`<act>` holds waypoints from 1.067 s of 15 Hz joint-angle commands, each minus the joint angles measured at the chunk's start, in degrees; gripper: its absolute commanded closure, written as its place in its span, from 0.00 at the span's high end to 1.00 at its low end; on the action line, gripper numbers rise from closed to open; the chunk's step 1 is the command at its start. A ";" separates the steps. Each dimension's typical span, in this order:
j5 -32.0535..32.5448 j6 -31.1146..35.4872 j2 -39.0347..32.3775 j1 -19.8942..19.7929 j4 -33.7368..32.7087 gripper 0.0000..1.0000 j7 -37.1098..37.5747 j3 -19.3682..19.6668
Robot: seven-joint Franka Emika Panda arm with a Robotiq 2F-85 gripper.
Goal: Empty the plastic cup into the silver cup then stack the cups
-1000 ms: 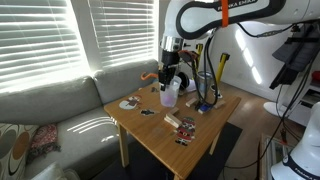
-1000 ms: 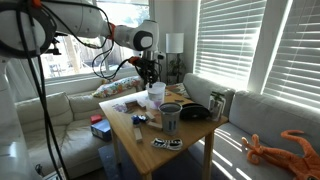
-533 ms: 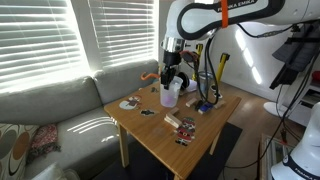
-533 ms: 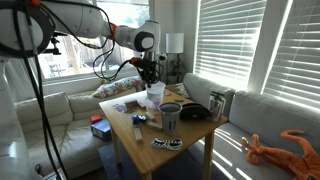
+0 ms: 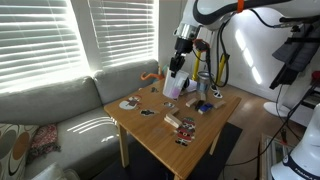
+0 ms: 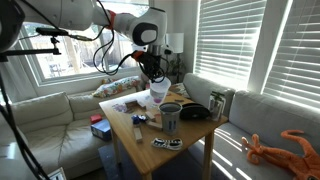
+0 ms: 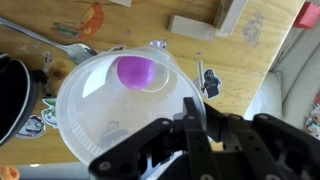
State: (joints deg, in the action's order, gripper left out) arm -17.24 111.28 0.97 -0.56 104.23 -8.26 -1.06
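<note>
1. In the wrist view, a dark round vessel is cut off by the left edge, just left of the plastic cup. The two do not touch.
2. A metal spoon is seen lying on the desk, above and to the left of the plastic cup in that view.
3. The plastic cup is viewed from above with its mouth open to the camera. A purple ball is seen inside it, towards the far wall.
4. The near right part of the cup's rim is gripped by the hand, whose fingers are closed firmly on the wall. Nothing else is held.
5. A pale wooden block is seen on the desk above and to the right of the plastic cup.
6. In both exterior views the plastic cup is held clear of the desk, beneath the hand. It appears slightly tilted.
7. In an exterior view the silver cup is seen standing upright on the desk, just right of the plastic cup and lower, not touching it.
</note>
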 commanded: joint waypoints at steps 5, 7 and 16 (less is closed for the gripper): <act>-9.47 5.32 17.08 -1.68 15.74 0.02 -6.92 6.54; -6.96 3.13 13.53 -1.03 11.28 0.07 -5.63 6.61; -14.85 9.48 17.47 0.32 17.00 0.02 -17.72 10.64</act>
State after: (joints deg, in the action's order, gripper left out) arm -27.24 117.76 16.77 -1.53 118.73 -18.69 6.92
